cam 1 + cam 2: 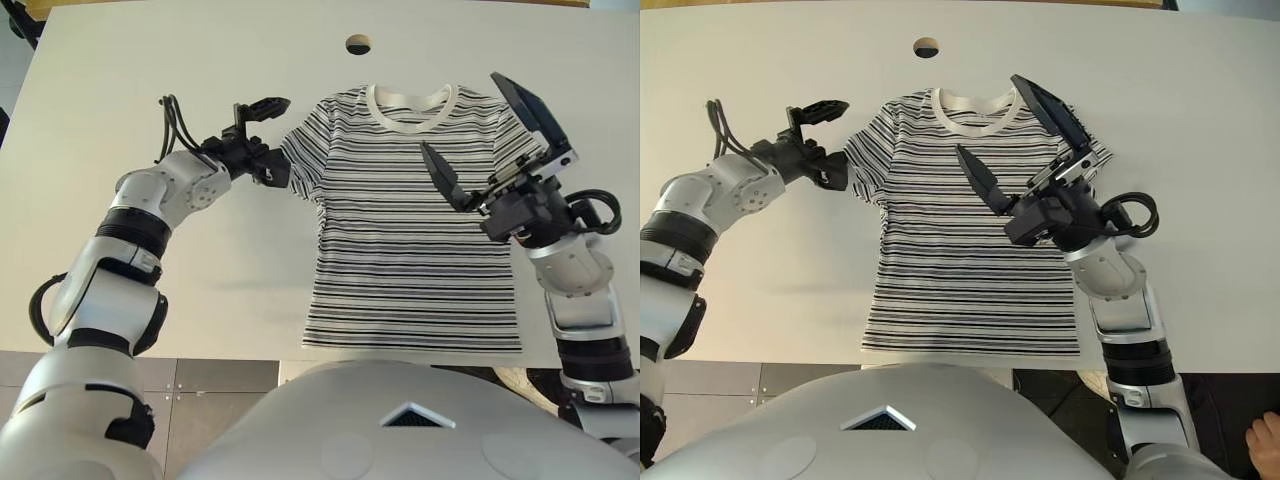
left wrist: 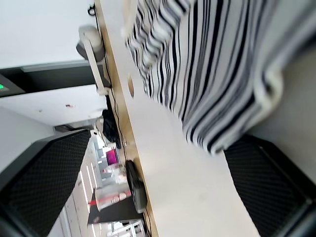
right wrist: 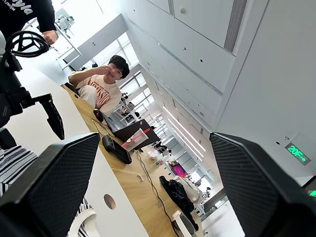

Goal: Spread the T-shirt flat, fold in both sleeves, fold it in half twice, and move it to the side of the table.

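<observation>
A black-and-white striped T-shirt (image 1: 410, 230) lies flat on the white table (image 1: 150, 60), collar at the far side. My left gripper (image 1: 270, 140) is open at the shirt's left sleeve (image 1: 305, 150), one finger above the sleeve's edge and one near the table. In the left wrist view the sleeve hem (image 2: 222, 123) hangs between the two dark fingers (image 2: 266, 192). My right gripper (image 1: 1018, 140) is raised over the shirt's right shoulder, open wide with nothing in it. It partly hides the right sleeve (image 1: 1095, 155).
A round cable hole (image 1: 358, 44) sits in the table beyond the collar. Bare tabletop stretches to the left of the shirt and past the right sleeve. The table's near edge runs just below the shirt's hem (image 1: 410, 345), with tiled floor (image 1: 200, 375) under it.
</observation>
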### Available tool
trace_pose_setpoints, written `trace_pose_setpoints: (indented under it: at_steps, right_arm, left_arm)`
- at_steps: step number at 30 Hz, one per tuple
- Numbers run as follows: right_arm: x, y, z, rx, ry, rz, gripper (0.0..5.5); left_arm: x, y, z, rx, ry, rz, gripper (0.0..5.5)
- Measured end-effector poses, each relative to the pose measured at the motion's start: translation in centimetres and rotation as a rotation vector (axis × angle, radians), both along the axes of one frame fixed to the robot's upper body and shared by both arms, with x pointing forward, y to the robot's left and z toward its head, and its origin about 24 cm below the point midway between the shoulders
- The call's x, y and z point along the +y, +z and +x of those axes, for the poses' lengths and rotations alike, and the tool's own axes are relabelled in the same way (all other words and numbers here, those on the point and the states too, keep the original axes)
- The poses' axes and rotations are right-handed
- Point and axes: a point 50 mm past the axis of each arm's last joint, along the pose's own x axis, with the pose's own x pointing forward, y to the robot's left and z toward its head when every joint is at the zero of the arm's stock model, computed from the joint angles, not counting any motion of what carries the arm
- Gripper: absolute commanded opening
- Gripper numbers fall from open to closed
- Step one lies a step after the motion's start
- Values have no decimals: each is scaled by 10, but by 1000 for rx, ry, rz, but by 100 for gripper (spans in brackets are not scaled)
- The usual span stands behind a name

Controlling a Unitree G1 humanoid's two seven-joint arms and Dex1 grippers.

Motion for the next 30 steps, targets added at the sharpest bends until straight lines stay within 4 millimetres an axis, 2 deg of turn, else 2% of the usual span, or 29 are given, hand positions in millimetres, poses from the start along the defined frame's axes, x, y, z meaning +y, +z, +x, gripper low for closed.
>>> trace_pose_setpoints:
  at_steps: [4,13,25,30]
  right_arm:
    - [0,-1,0,2,-5,8,412]
    - [-1,-6,3,26,-17,9,413]
    - [-3,-6,3,28,-21,8,413]
    - [-10,-6,2,34,-48,21,413]
  left_arm:
    - [-4,0,2,1,-20,10,484]
    - [-6,-9,1,5,11,8,314]
    - [-6,-19,-2,15,52,5,122]
    - [-4,-17,1,-14,83,-7,54]
